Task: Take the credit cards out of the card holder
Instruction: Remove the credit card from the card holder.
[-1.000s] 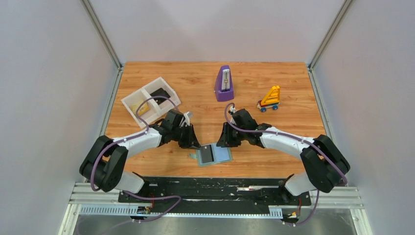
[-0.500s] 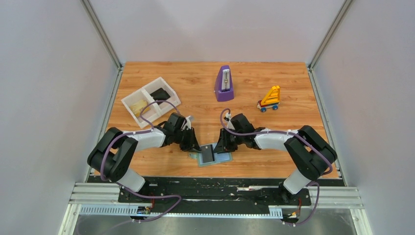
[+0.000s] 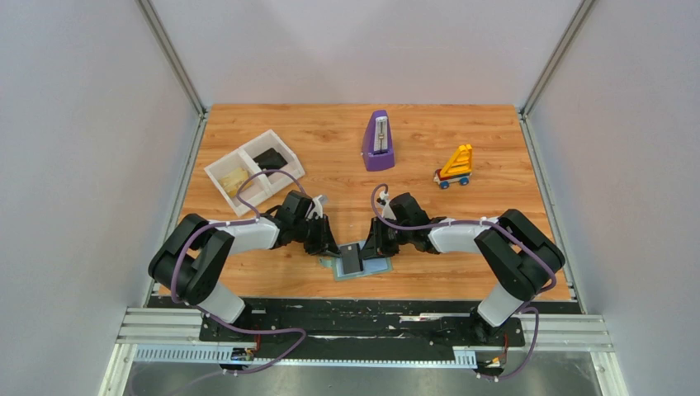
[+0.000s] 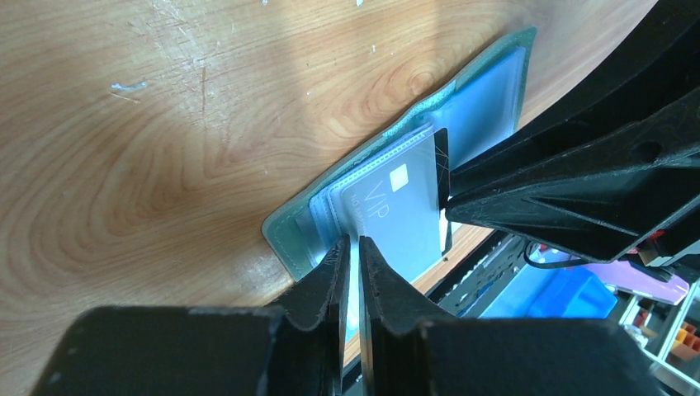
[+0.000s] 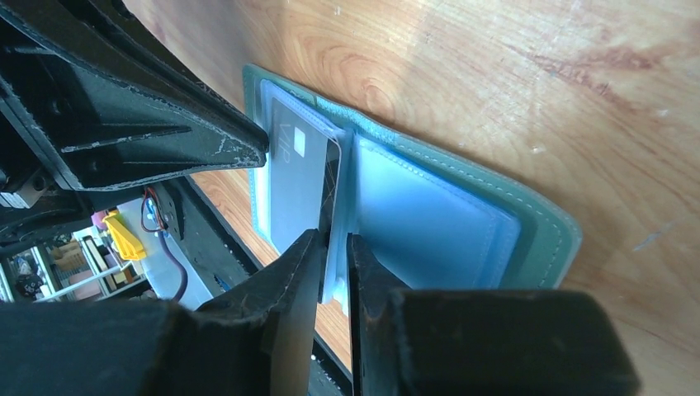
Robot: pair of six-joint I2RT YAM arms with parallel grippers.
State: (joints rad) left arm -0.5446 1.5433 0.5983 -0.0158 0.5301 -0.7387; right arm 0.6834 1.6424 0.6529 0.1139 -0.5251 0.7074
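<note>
At counter (image 3: 495, 132) near edge, right end effector (image 5: 332, 243) has narrowed around VIP card (image 5: 297, 186) edge, grip unclear; left end effector (image 4: 351, 243) pinches card holder (image 5: 446, 223); pull-out looks next

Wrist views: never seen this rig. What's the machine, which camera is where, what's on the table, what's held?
Two robot arms are bolted at the near edge of the table. The wide picture comes from a fixed camera above and behind them; each close-up comes from a wrist camera, its own black fingers in front. On the wood lie a white tray, a purple metronome, a toy vehicle and the open teal card holder. The left gripper pinches a leaf of the holder. The right gripper has its jaws narrow about the dark card; a firm grip is not certain.
</note>
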